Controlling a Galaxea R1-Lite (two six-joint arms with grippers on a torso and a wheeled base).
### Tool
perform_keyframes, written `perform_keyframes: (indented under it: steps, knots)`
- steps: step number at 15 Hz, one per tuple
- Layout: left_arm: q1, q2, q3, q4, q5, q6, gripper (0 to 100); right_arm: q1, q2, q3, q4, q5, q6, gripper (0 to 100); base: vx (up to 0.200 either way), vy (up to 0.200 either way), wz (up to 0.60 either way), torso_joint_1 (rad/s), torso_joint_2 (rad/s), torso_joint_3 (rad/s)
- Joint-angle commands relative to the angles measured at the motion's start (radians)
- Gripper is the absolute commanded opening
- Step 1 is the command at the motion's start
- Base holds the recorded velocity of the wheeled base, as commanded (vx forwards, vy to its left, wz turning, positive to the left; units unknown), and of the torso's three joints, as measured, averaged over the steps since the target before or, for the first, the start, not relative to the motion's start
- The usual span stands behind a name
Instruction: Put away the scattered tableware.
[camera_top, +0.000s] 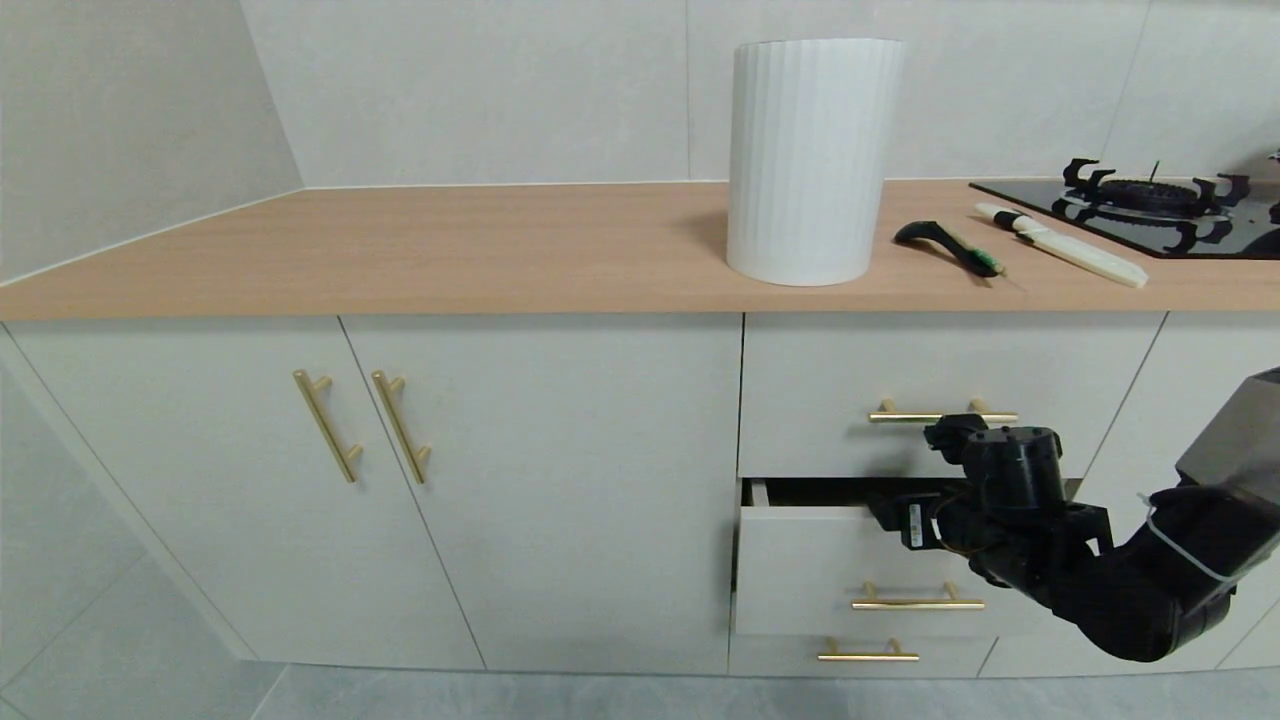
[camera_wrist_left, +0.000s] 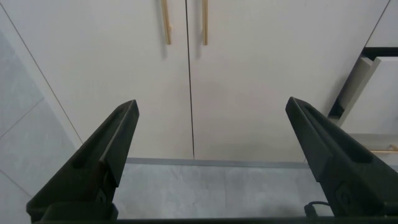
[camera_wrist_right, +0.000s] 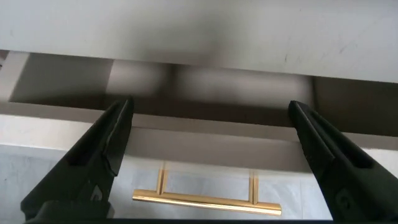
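Right gripper: fingers spread, empty, facing the part-open white drawer | Tableware: black-handled green-tipped utensil and long white knife lie diagonally on the wooden countertop, above the right arm | Left gripper: spread, empty.

- countertop: wood grain, matt, reads smooth to me
- ribbed container: white, matt, fluted wall; I can't tell ceramic from plastic
- cabinet fronts: off-white, matt, flat
- handles: brass-toned metal, satin sheen
- hob: glossy black glass
- grate: dull black metal
- knife: white, smooth
- black-handled tool: plastic-looking grip, green end
- wall tiles: pale, smooth, faint sheen
- left gripper, right gripper: matt black plastic
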Motion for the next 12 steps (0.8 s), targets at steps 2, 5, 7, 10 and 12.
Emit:
perform_keyframes:
  steps: [2,5,7,10,12]
  knots:
    - [0.0,0.0,0.0,0.0,0.0,0.0,100,0.0,-0.015,0.004,0.039,0.0,-0.003,100,0.0,0.0,0.0,0.0,0.0,0.0]
    - [0.0,0.0,0.0,0.0,0.0,0.0,100,0.0,-0.078,0.005,0.14,0.008,-0.003,100,0.0,0.0,0.0,0.0,0.0,0.0]
    - [0.0,0.0,0.0,0.0,0.0,0.0,100,0.0,-0.145,0.004,0.244,0.014,-0.006,100,0.0,0.0,0.0,0.0,0.0,0.0]
    - [0.0,0.0,0.0,0.0,0.0,0.0,100,0.0,-0.22,0.004,0.375,0.046,-0.014,100,0.0,0.0,0.0,0.0,0.0,0.0]
    - [0.0,0.0,0.0,0.0,0.0,0.0,100,0.003,-0.269,0.004,0.47,0.047,-0.049,100,0.0,0.0,0.0,0.0,0.0,0.0]
